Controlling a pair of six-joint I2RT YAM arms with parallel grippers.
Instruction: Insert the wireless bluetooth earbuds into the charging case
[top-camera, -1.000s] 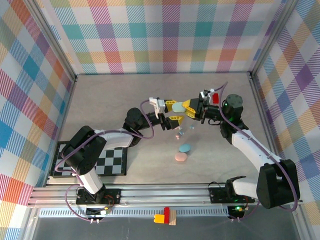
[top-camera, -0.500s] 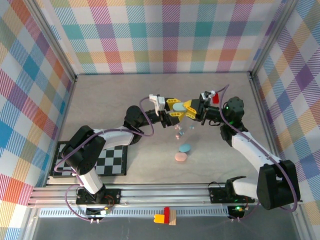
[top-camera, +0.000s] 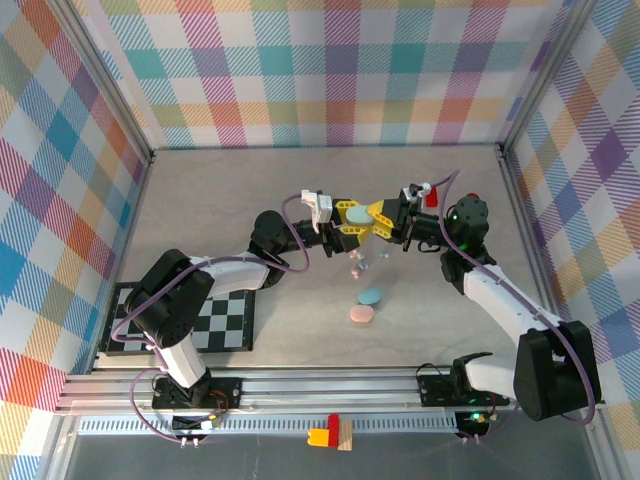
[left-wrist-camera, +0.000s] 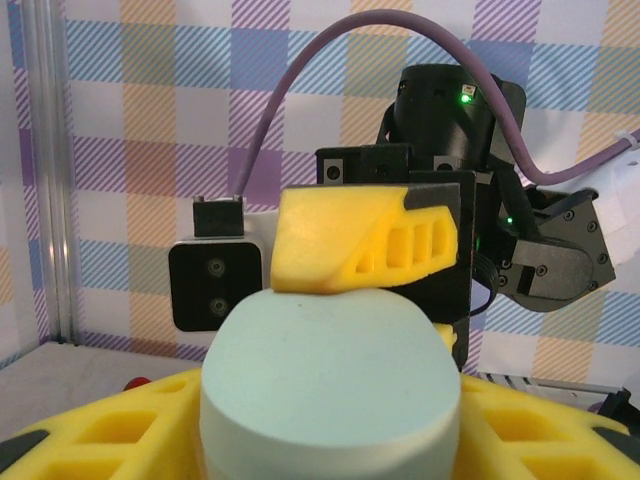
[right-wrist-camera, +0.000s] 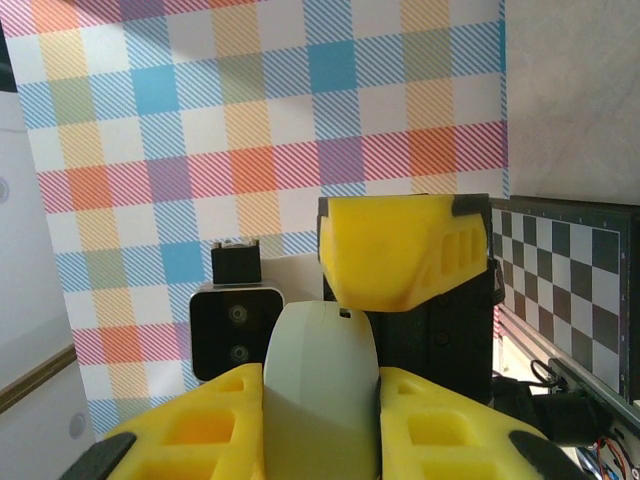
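Note:
A mint charging case (top-camera: 356, 213) hangs in the air over the middle of the table, gripped from the right. My left gripper (top-camera: 345, 225) is around it from the left, not yet shut; up close the case (left-wrist-camera: 330, 390) sits between the yellow fingers (left-wrist-camera: 90, 440). My right gripper (top-camera: 380, 216) is shut on it from the right, where the case (right-wrist-camera: 320, 390) stands edge-on between the fingers (right-wrist-camera: 450, 430). Several tiny pastel earbuds (top-camera: 362, 265) lie loose on the table just below the case.
A blue oval case (top-camera: 371, 296) and a pink one (top-camera: 361, 314) lie nearer the front. A red block (top-camera: 431, 197) sits by the right wrist. The checkerboard mat (top-camera: 215, 325) is at the front left, and red and yellow blocks (top-camera: 330, 433) rest on the front rail.
My left gripper has risen towards the right one and its jaws have narrowed around the mint case. The right gripper has kept its grip and shifted slightly.

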